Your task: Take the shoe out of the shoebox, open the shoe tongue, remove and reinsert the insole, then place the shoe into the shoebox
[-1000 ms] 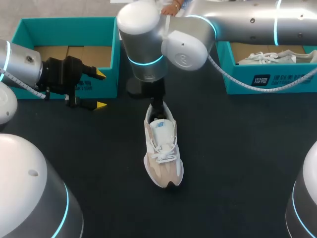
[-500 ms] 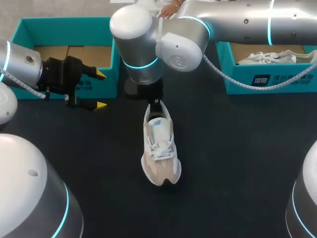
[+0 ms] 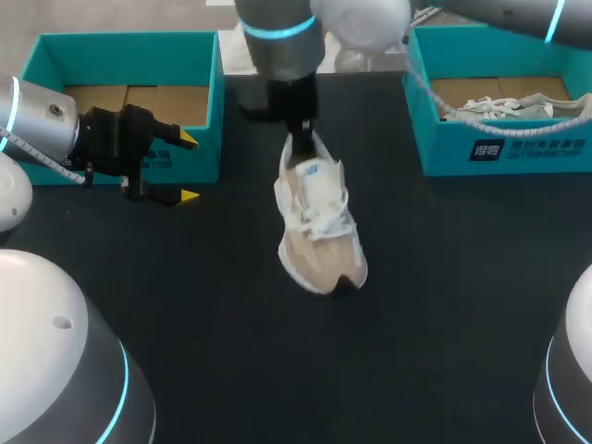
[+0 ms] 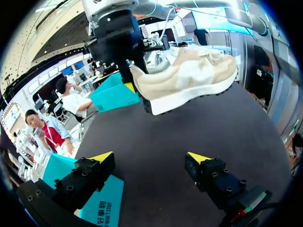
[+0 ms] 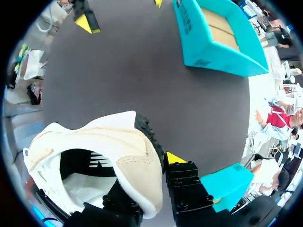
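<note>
Lifted higher since earlier: shoe [image 3: 319, 217], heel pinched in right gripper [image 3: 301, 143], clear of surface [image 3: 444, 277]. Spread open beside left shoebox [image 3: 208, 111]: left gripper [image 3: 189, 167]. Inside right shoebox [image 3: 499, 148], second shoe [image 3: 504, 108].

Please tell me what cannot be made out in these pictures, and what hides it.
Right end effector: in the right wrist view the heel of the shoe hides one fingertip; in the head view the shoe covers the fingertips.
Insole: head view, tongue and laces cover the opening; right wrist view, interior unclear.
Second shoe in right shoebox: head view, a cable crosses it.
</note>
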`<state>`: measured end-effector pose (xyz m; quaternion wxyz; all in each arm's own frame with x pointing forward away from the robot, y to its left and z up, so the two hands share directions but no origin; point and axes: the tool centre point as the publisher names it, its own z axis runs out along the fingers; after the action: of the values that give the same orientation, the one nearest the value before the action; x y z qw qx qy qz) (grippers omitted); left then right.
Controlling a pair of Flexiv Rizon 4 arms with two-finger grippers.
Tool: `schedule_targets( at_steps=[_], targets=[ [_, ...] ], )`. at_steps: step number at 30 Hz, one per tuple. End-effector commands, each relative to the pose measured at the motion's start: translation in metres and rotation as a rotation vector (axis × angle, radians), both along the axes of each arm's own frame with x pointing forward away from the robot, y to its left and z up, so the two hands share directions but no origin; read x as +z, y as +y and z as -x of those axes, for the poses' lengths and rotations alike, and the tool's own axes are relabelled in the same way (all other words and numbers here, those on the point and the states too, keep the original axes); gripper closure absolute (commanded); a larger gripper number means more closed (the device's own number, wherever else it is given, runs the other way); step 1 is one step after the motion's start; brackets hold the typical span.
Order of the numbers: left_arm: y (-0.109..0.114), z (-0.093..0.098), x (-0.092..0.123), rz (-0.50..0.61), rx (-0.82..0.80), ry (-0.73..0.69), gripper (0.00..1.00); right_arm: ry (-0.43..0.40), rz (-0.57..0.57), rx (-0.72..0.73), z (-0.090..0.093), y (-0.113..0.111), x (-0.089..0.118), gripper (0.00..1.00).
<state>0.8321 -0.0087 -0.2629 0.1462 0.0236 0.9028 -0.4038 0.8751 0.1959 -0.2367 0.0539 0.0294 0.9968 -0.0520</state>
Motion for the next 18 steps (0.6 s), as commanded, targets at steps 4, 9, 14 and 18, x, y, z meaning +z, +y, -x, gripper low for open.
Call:
schedule_targets(
  at_steps=[4,9,14,18],
  targets=[
    [0.0,0.001,0.0,-0.003,0.001,0.0,0.0,-0.016,-0.074,0.045,0.004,-0.019,0.089,1.0],
    [0.0,0.001,0.0,-0.003,0.001,0.0,0.0,-0.031,-0.036,0.026,0.002,-0.022,0.097,1.0],
    [0.0,0.001,0.0,-0.003,0.001,0.0,0.0,-0.031,-0.036,0.026,0.002,-0.022,0.097,1.0],
    [0.0,0.001,0.0,-0.003,0.001,0.0,0.0,-0.031,-0.036,0.026,0.002,-0.022,0.097,1.0]
  ],
)
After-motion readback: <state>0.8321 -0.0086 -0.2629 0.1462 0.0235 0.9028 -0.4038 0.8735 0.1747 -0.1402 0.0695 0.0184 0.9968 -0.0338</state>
